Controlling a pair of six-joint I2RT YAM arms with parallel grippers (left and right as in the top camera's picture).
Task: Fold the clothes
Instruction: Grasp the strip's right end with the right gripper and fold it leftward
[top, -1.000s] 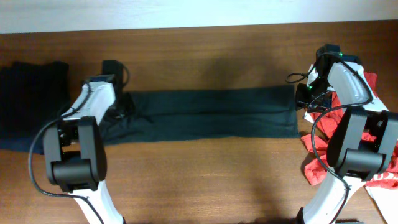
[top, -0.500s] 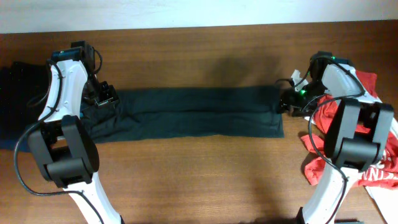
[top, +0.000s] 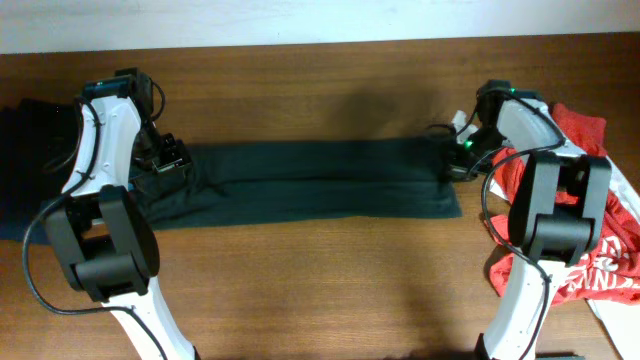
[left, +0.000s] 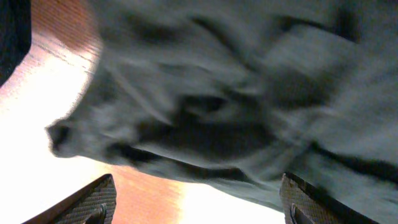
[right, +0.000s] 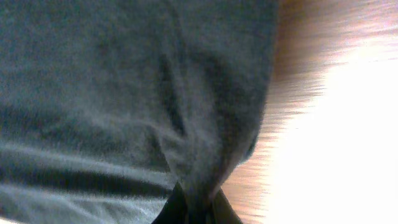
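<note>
A long dark green garment (top: 310, 180) lies flat across the middle of the table, folded lengthwise. My left gripper (top: 163, 158) hovers over its crumpled left end. In the left wrist view its fingers (left: 199, 208) are wide apart and empty, with the wrinkled fabric (left: 236, 93) just beyond them. My right gripper (top: 457, 160) is at the garment's right end. In the right wrist view its fingers (right: 194, 210) are pinched shut on a fold of the green cloth (right: 124, 93).
A heap of black clothes (top: 30, 160) lies at the far left. A red garment (top: 590, 240) lies at the right edge under my right arm, with a white item (top: 620, 325) at the front right corner. Bare wood (top: 320, 290) lies in front of the garment.
My left arm has swung left to the garment's left end. My right gripper has moved left with the right end, so the garment sits further left. The red garment has stayed in place.
</note>
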